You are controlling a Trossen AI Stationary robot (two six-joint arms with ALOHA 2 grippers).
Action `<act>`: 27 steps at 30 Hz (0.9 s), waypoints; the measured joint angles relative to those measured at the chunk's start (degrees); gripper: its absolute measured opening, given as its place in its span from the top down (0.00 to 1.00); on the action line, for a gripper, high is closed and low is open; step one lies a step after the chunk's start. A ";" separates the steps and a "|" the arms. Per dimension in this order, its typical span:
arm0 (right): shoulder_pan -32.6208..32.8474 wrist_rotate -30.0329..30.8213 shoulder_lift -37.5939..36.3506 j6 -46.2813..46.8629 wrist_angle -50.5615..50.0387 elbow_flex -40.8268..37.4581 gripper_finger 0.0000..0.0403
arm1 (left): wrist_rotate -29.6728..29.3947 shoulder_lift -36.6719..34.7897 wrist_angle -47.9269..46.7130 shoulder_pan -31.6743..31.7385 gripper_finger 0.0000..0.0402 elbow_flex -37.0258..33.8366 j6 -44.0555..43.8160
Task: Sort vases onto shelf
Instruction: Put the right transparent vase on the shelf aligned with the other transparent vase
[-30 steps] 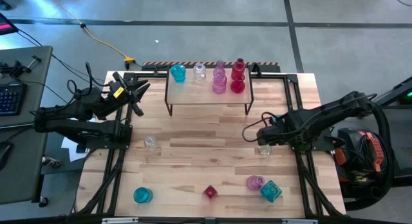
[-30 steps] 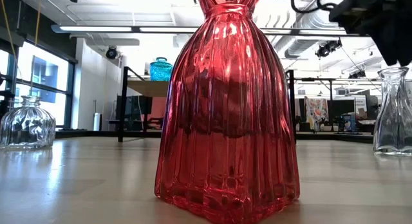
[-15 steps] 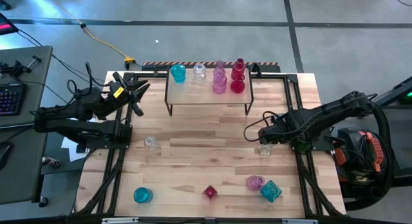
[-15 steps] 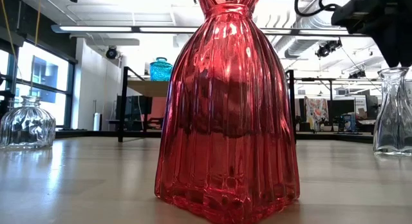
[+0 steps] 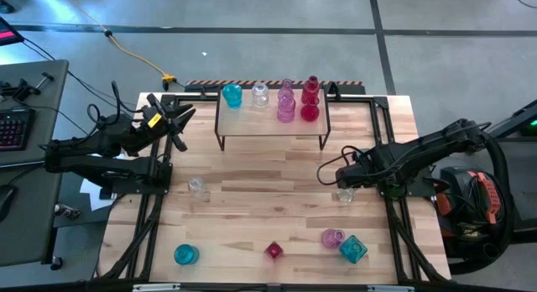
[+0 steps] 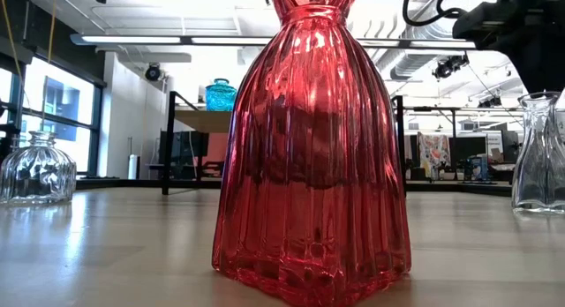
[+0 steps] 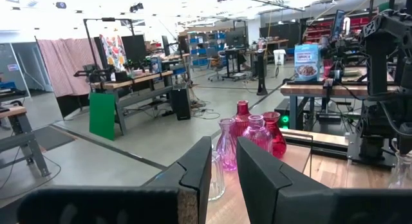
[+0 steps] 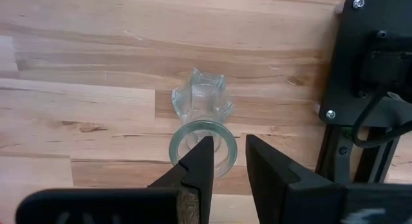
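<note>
Clear fluted glass vase [image 8: 203, 124] stands upright on the wooden-slat worktop [image 5: 268, 187], directly beneath the right pincer [image 8: 223, 150], whose fingers, narrowly parted, hover over its rim, holding nothing; left pincer [image 5: 180, 128] waits, narrowly parted.

A: Vases, total?
B: Twelve. Three teal vases [image 5: 231, 95] [image 5: 185, 255] [image 5: 353, 249], three clear vases [image 5: 260, 93] [image 5: 196, 185] [image 5: 345, 194].
A: Pink, red?
B: Three pink vases [image 5: 286, 91] [image 5: 286, 112] [image 5: 332, 237], three red vases [image 5: 312, 84] [image 5: 310, 112] [image 5: 273, 250].
A: Split?
B: Six on the one shelf [image 5: 252, 120], six on the one table [image 5: 252, 208].
</note>
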 joint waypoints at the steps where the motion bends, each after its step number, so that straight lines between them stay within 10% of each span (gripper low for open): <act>1: 0.00 0.04 0.00 0.00 0.01 0.00 0.82 | 0.00 0.00 0.00 0.00 0.84 0.00 0.00; 27: -0.02 -1.01 3.45 2.04 0.52 0.00 0.94 | 0.02 0.00 0.00 0.00 0.84 0.00 1.03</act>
